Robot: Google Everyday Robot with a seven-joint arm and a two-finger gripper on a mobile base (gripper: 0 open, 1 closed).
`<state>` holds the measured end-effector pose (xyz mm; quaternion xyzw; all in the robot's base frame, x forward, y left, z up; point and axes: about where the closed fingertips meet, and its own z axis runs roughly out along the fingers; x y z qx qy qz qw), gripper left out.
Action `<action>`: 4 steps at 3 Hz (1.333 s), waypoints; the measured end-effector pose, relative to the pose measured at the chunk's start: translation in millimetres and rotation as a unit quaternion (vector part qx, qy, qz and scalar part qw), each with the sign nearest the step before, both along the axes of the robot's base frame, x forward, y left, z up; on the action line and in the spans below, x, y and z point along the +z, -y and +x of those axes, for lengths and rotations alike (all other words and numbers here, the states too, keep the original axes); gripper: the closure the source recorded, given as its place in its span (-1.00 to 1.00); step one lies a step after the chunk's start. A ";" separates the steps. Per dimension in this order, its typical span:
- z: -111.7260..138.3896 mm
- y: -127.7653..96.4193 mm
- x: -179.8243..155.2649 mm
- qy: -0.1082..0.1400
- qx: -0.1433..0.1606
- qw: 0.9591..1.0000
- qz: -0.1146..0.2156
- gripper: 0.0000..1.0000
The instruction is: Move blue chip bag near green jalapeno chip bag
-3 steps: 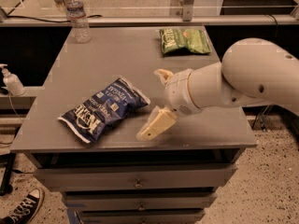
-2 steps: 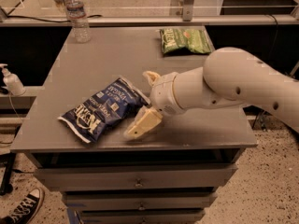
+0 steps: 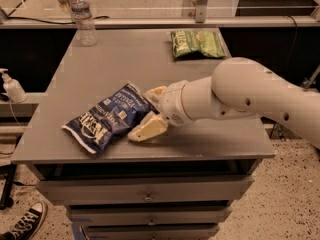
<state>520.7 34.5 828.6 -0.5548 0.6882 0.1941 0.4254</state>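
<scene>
The blue chip bag lies flat on the grey table, near its front left. The green jalapeno chip bag lies at the table's back right, far from the blue bag. My gripper reaches in from the right and is open, with one pale finger at the bag's near right edge and the other finger at its far right corner. The bag's right end sits between the fingers.
A clear water bottle stands at the table's back left corner. A spray bottle sits on a lower shelf to the left. Drawers are below the tabletop. My white arm crosses the table's right side.
My gripper has moved left across the table, from beside the blue bag to around its right end. The bags have not moved.
</scene>
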 end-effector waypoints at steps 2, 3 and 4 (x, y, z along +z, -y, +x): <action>-8.7 43.9 22.8 0.004 -0.049 0.998 -0.027 0.74; -12.1 69.4 39.9 0.016 -0.077 0.996 -0.043 1.00; -12.4 128.0 59.5 0.035 -0.141 0.988 -0.044 1.00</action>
